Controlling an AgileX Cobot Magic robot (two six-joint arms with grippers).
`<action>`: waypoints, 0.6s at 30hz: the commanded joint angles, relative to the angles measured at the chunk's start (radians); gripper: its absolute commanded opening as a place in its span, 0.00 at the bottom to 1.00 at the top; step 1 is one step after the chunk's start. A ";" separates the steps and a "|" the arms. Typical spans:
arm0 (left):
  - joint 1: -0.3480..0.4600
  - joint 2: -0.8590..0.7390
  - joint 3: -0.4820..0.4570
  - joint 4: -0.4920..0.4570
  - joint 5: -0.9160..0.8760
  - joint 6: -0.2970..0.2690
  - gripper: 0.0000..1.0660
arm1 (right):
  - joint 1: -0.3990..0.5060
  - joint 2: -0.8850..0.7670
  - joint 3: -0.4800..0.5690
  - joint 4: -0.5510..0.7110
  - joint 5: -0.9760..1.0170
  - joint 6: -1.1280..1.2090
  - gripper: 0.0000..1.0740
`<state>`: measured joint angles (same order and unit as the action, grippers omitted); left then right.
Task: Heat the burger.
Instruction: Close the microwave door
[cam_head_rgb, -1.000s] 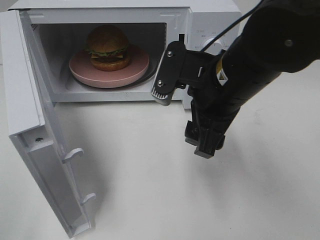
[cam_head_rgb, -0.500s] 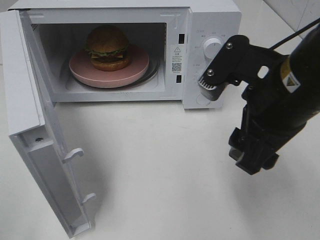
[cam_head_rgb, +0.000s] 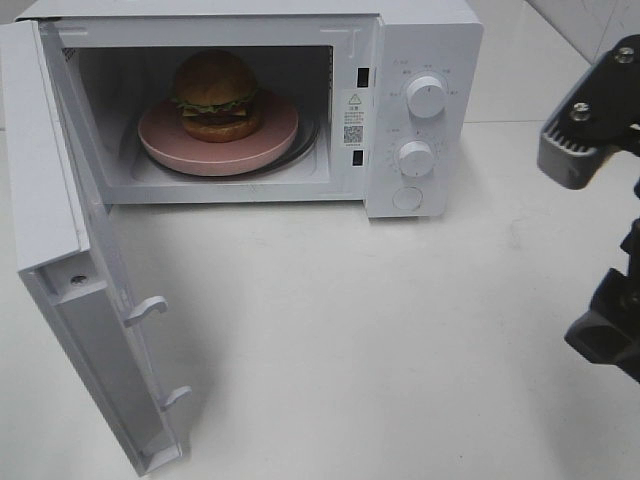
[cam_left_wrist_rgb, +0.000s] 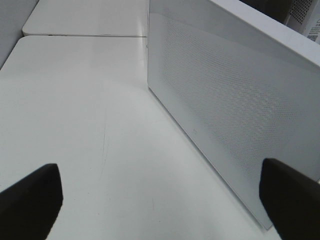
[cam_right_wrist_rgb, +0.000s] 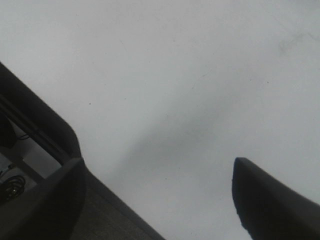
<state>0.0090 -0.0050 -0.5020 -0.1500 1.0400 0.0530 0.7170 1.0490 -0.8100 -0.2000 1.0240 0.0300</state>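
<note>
Gleaming golden bun — burger (cam_head_rgb: 215, 95) — round pink plate (cam_head_rgb: 275, 140).

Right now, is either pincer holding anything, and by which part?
Nothing is held. The left pincer and the right pincer both stand open and empty. The burger sits on the pink plate inside the microwave.

Overhead view looks bright and even to me, and the white table (cam_head_rgb: 330, 330) is nearly washed out. A soft shadow falls beside the open door (cam_head_rgb: 60, 200), and the microwave (cam_head_rgb: 420, 60) cavity is dimmer but readable. In the left wrist view the door mesh is sharp and the left fingertips (cam_left_wrist_rgb: 30, 202) are dark blurs. The right wrist view is soft and low-contrast, with the right fingertips (cam_right_wrist_rgb: 272, 200) out of focus.
</note>
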 joint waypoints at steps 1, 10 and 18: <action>0.002 -0.020 0.002 0.000 -0.003 -0.006 0.94 | 0.001 -0.035 0.003 0.014 0.046 0.009 0.71; 0.002 -0.020 0.002 0.000 -0.003 -0.006 0.94 | 0.001 -0.171 0.007 0.010 0.136 0.021 0.71; 0.002 -0.020 0.002 0.000 -0.003 -0.006 0.94 | -0.051 -0.381 0.125 0.005 0.071 0.063 0.71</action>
<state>0.0090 -0.0050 -0.5020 -0.1500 1.0400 0.0530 0.7010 0.7080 -0.7200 -0.1890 1.1310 0.0730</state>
